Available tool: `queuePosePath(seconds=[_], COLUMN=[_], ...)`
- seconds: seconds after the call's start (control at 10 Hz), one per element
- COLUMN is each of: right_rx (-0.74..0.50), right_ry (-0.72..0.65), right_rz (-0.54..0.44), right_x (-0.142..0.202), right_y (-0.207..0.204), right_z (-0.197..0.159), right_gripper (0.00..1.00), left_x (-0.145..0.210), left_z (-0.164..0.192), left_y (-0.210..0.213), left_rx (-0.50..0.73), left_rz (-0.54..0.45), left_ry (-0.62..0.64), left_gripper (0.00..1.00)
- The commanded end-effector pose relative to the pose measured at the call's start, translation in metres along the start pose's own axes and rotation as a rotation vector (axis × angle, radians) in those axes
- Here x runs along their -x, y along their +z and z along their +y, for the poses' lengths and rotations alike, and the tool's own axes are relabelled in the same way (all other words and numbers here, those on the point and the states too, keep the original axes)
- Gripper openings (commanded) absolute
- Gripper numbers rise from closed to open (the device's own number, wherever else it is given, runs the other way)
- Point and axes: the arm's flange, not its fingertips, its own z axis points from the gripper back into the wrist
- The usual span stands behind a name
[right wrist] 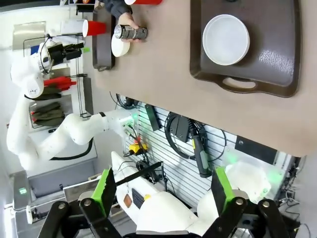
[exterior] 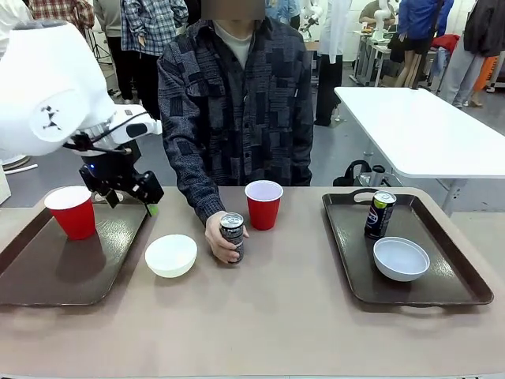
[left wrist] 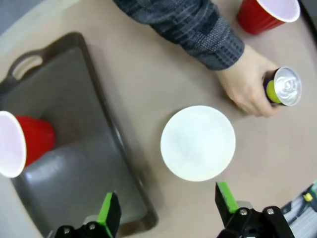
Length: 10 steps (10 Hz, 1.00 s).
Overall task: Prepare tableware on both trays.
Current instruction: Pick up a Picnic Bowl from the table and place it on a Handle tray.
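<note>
While my left hand [left wrist: 167, 204] hangs over the edge of the left tray [exterior: 47, 276], its two fingers are wide apart and hold nothing. The white bowl [exterior: 171, 254] sits on the counter [exterior: 276, 316], just beside that tray. I think it is light and hard, with a smooth, slippery side. So I should pinch its rim, one finger inside and one outside. A red cup [exterior: 72, 212] stands on the left tray. The person's hand [exterior: 219, 241] holds a dark can [exterior: 233, 234] near the bowl, so I must go slowly. My right hand [right wrist: 161, 191] has its fingers spread apart too, out past the counter edge, holding nothing.
</note>
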Motion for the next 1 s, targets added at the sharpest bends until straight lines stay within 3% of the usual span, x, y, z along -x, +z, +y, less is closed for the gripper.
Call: queuePosePath(seconds=[0.0, 0.4, 0.7, 0.9], right_rx=[0.003, 0.003, 0.003, 0.003], right_ry=[0.003, 0.003, 0.003, 0.003], right_rz=[-0.008, -0.008, -0.008, -0.008], right_x=[-0.002, -0.002, -0.002, -0.002], right_y=[-0.001, -0.001, -0.001, -0.001], right_z=[0.005, 0.005, 0.005, 0.005], right_gripper=[1.00, 1.00, 1.00, 1.00], left_x=[0.002, 0.020, 0.106, 0.127], left_z=[0.011, 0.016, 0.018, 0.011], left_y=[-0.012, -0.006, 0.079, 0.086], left_rx=[-0.009, 0.057, 0.137, 0.124], left_rz=[0.003, 0.022, 0.070, 0.108], left_ry=[0.028, 0.025, -0.064, -0.087], left_gripper=[1.00, 1.00, 1.00, 1.00])
